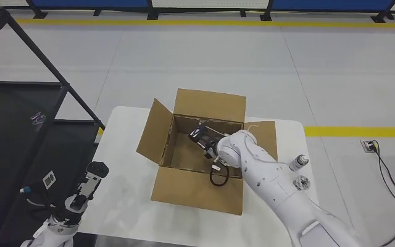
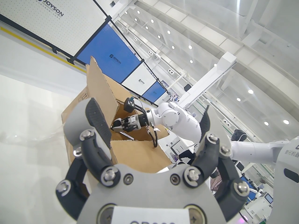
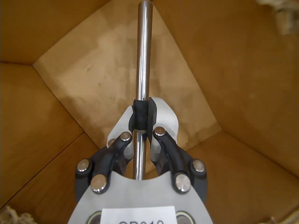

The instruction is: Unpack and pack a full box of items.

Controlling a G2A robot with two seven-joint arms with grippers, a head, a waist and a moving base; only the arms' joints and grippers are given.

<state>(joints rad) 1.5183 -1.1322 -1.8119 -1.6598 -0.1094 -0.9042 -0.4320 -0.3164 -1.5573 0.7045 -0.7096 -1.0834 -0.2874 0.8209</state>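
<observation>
An open cardboard box (image 1: 197, 188) stands in the middle of the white table (image 1: 123, 204), flaps spread outward. My right gripper (image 3: 142, 108) is down inside it, shut on a shiny metal rod (image 3: 144, 47) that points toward a bottom corner, above the bare box floor (image 3: 105, 71). From above, the right gripper (image 1: 200, 134) sits near the box's far wall. My left gripper (image 2: 150, 108) is open and holds nothing, off the table's near left corner (image 1: 97, 168), facing the box (image 2: 98, 89). Beyond it the right gripper (image 2: 121, 124) and rod (image 2: 125, 134) show over the box rim.
A small bottle (image 1: 299, 162) and a crinkled shiny item (image 1: 302, 182) lie on the table to the right of the box. Torn cardboard edges show at the box rim. A black frame (image 1: 37, 92) stands left of the table.
</observation>
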